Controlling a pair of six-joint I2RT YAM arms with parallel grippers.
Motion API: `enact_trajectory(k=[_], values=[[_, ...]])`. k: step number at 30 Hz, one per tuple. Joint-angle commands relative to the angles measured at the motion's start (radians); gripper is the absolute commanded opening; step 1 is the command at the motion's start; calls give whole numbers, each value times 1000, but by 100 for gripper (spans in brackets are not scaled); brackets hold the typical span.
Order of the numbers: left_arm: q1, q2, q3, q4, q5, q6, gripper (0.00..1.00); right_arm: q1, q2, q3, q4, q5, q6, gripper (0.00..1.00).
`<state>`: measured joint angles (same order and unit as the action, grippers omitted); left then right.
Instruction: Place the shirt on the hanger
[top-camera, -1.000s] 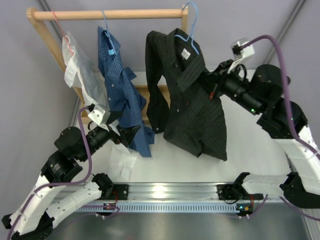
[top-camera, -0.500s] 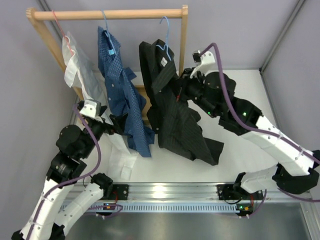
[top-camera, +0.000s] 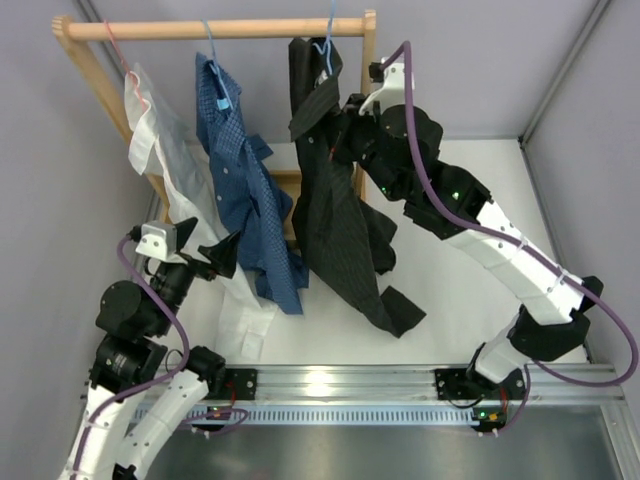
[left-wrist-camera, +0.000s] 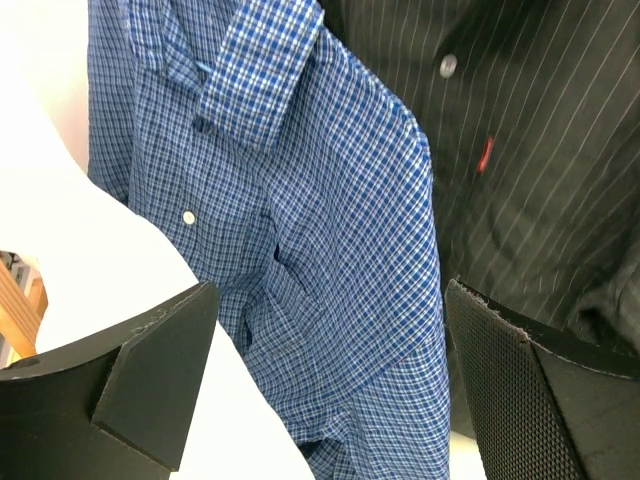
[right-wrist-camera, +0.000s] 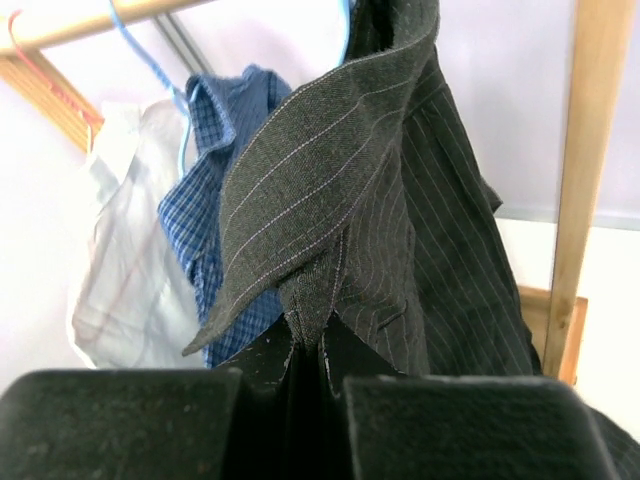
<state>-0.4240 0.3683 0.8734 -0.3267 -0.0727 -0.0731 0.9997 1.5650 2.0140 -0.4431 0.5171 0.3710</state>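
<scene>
The black pinstriped shirt (top-camera: 335, 215) hangs on the light-blue wire hanger (top-camera: 326, 38), whose hook sits at the wooden rail (top-camera: 220, 29). My right gripper (top-camera: 340, 135) is shut on the shirt's front edge just below the collar (right-wrist-camera: 320, 170); the shirt fills the middle of the right wrist view (right-wrist-camera: 450, 270). The shirt's hem trails onto the table. My left gripper (top-camera: 222, 256) is open and empty, beside the lower part of the blue checked shirt (top-camera: 245, 200). In the left wrist view the checked shirt (left-wrist-camera: 300, 250) lies between the fingers (left-wrist-camera: 530, 390), with the black shirt (left-wrist-camera: 540, 150) to its right.
A white shirt (top-camera: 165, 150) hangs on a pink hanger (top-camera: 112, 45) at the rail's left end. The checked shirt hangs on its own blue hanger (top-camera: 212, 55). The rack's wooden post (right-wrist-camera: 590, 180) stands just right of the black shirt. Grey walls close in the white table (top-camera: 480, 300).
My right gripper carried the black shirt and hanger left and toward the rack, with the hook now at the rail. My left arm drew back, away from the checked shirt.
</scene>
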Motion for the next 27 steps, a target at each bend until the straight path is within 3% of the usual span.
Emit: enact_trajectory(k=[1,11,22,24,25,26,27], values=[[7,-9,-13,51,-16,10,98,-74,1,75,38,-69,31,0],[8,-43,-24,40,-206,-2,98,-191,-14,-27,47,-272,80,0],[34,-81,-37,21,-642,-59,98,-190,-109,-228,178,-316,112,0],[42,-94,-37,11,-715,-80,98,-191,-121,-244,188,-334,114,31],[45,-100,-37,9,-789,-99,98,-190,-128,-247,190,-359,115,52],[48,-107,-40,6,-815,-102,98,-190,-147,-259,191,-370,117,80],[48,-118,-43,5,-834,-103,98,-190,-161,-271,195,-383,115,93]])
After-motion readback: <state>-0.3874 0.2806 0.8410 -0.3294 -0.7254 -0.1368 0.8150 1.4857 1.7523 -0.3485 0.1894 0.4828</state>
